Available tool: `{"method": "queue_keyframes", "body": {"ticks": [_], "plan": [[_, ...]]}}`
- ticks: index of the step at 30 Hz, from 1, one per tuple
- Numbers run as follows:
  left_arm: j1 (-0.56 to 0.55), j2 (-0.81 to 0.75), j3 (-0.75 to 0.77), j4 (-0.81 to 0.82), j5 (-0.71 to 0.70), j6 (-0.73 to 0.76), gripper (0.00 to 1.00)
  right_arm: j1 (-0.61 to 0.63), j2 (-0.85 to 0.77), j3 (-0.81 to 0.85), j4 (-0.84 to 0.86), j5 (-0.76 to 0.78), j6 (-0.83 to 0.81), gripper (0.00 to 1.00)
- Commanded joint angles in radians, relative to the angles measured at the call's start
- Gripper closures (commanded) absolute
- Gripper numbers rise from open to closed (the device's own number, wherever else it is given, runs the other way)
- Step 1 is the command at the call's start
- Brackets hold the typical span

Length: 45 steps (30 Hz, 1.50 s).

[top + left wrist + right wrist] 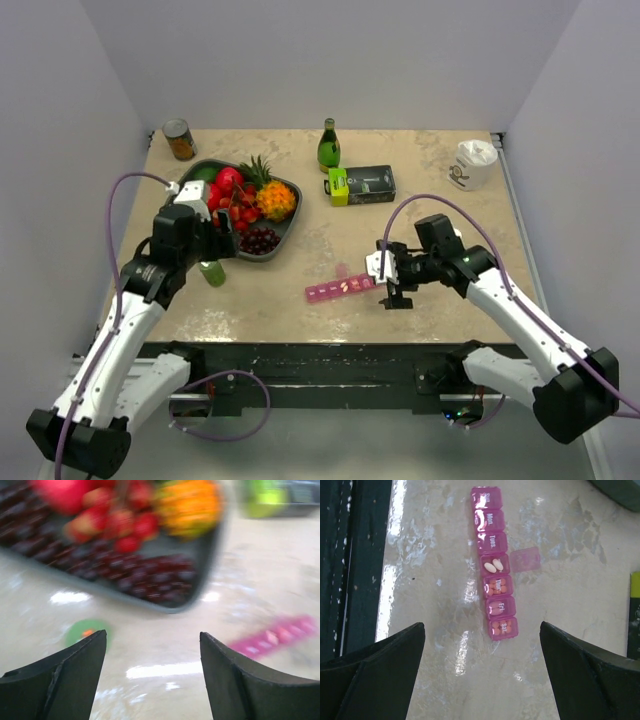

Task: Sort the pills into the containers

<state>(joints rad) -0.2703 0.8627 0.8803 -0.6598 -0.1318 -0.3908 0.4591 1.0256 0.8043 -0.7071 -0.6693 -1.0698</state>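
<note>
The pink pill organiser [340, 288] lies on the table near the front edge. In the right wrist view it [495, 545] runs away from me; the Wed compartment stands open with two white pills [492, 566], its lid [525, 560] flipped to the right. The Thur and Sat compartments hold orange pills and Fri holds a pale pill. My right gripper [481, 625] [390, 283] is open and empty, just off the organiser's Sat end. My left gripper [153, 632] [226, 240] is open and empty above the table by the fruit tray; the organiser [277, 637] lies to its right.
A small green bottle [211, 272] [85, 631] stands by the left gripper. A dark tray [285, 235] of fruit sits at the back left. A can [179, 139], a green glass bottle [328, 147], a black and green box [362, 185] and a white cup [473, 163] stand at the back.
</note>
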Motion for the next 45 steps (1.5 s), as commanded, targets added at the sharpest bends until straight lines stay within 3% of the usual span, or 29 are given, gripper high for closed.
{"method": "queue_keyframes", "body": {"ticks": [1, 2, 4, 8, 10, 14, 18, 21, 28, 39, 43, 45], "plan": [[0.000, 0.001, -0.006, 0.205, 0.581, 0.159, 0.25, 0.003, 0.097, 0.096, -0.106, -0.021, -0.271, 0.01], [-0.007, 0.033, -0.018, 0.238, 0.672, 0.146, 0.28, 0.001, 0.135, 0.119, -0.121, -0.019, -0.280, 0.01], [-0.038, 0.062, -0.067, 0.351, 0.702, 0.090, 0.34, 0.000, 0.254, 0.198, -0.187, -0.027, -0.286, 0.02], [-0.202, 0.177, -0.119, 0.523, 0.621, 0.018, 0.35, 0.000, 0.436, 0.279, -0.302, -0.096, -0.325, 0.04], [-0.222, 0.254, -0.139, 0.628, 0.626, -0.035, 0.34, 0.001, 0.465, 0.239, -0.203, -0.101, -0.277, 0.01], [-0.230, 0.350, -0.164, 0.784, 0.588, -0.083, 0.34, 0.000, 0.420, 0.090, 0.249, -0.041, -0.003, 0.01], [-0.230, 0.464, -0.144, 0.890, 0.589, -0.128, 0.34, 0.000, 0.436, 0.012, 0.386, 0.006, 0.064, 0.01], [-0.230, 0.554, -0.118, 0.920, 0.580, -0.137, 0.34, 0.001, 0.458, -0.008, 0.408, 0.034, 0.039, 0.03], [-0.262, 0.740, -0.047, 0.954, 0.569, -0.154, 0.51, 0.003, 0.498, -0.024, 0.419, 0.050, 0.004, 0.13], [-0.306, 0.904, 0.054, 0.934, 0.571, -0.143, 0.59, 0.015, 0.536, -0.028, 0.357, 0.062, -0.090, 0.31], [-0.320, 0.944, 0.066, 0.936, 0.584, -0.145, 0.67, 0.020, 0.551, -0.022, 0.351, 0.076, -0.093, 0.50], [-0.326, 0.955, 0.072, 0.940, 0.595, -0.145, 0.69, 0.023, 0.554, -0.024, 0.353, 0.077, -0.093, 0.53]]}}
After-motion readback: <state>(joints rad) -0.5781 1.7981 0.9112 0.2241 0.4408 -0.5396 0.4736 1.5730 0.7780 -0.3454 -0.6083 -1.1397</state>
